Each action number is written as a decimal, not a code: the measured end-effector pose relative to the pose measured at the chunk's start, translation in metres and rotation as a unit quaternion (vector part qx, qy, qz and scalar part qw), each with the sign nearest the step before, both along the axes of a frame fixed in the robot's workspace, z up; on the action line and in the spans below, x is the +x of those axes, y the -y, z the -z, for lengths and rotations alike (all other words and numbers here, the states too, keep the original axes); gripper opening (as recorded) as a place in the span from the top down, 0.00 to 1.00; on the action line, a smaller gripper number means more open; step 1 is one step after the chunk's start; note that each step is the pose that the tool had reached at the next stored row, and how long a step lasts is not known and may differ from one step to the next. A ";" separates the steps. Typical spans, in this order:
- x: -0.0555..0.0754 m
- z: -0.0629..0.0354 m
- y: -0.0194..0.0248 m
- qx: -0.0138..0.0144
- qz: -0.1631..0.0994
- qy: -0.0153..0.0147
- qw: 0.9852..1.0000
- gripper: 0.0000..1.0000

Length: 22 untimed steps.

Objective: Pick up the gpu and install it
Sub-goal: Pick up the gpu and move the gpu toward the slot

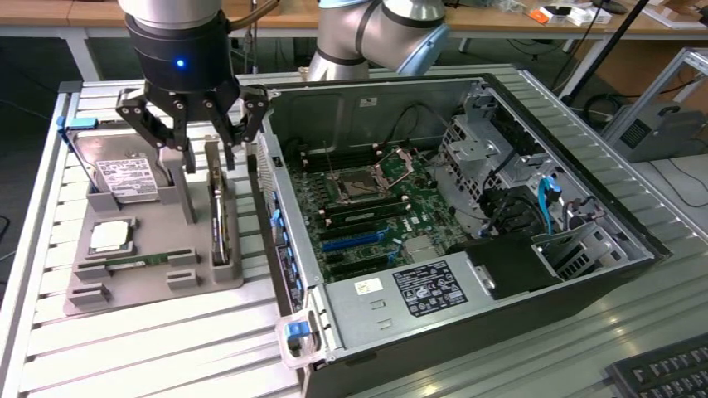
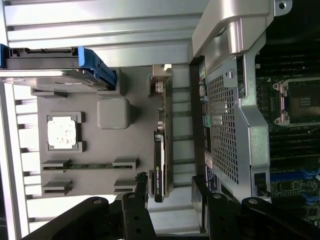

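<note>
I see open case (image 1: 366, 95) on exterior view's right; grey tray (image 1: 144, 290) beside it holds hard drive (image 1: 122, 170), CPU (image 1: 111, 236), RAM stick (image 1: 133, 260).

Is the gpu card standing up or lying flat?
Standing up. The gpu sits on its thin edge in a slot of the grey tray, beside the open computer case.

Tool (image 1: 197, 159) hangs high at exterior view's left, pointing straight down. Tool body black, round, small blue light (image 1: 178, 62) lit on its side. Grey wrist (image 1: 172, 10) directly above, vertical. Two black fingers (image 1: 166, 153) spread wide, tips well apart, side links angled outward. Silver arm (image 1: 376, 33) with pale blue joint cap bends behind tool. In wrist view, fingertips (image 2: 135, 207) stand far from each other.
</note>
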State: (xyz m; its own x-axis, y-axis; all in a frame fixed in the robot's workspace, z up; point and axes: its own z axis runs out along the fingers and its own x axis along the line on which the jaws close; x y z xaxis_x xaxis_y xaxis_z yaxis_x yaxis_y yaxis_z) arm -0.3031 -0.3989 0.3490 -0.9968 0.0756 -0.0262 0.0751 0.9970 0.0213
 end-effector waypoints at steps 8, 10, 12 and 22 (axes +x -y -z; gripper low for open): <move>0.000 0.0021 0.0000 -0.001 0.000 0.000 1.000 0.52; 0.000 0.0028 0.0000 -0.001 0.000 0.000 1.000 0.52; 0.000 0.0035 0.0000 -0.001 0.000 0.000 1.000 0.52; 0.000 0.0075 0.0000 -0.002 0.000 0.000 1.000 0.52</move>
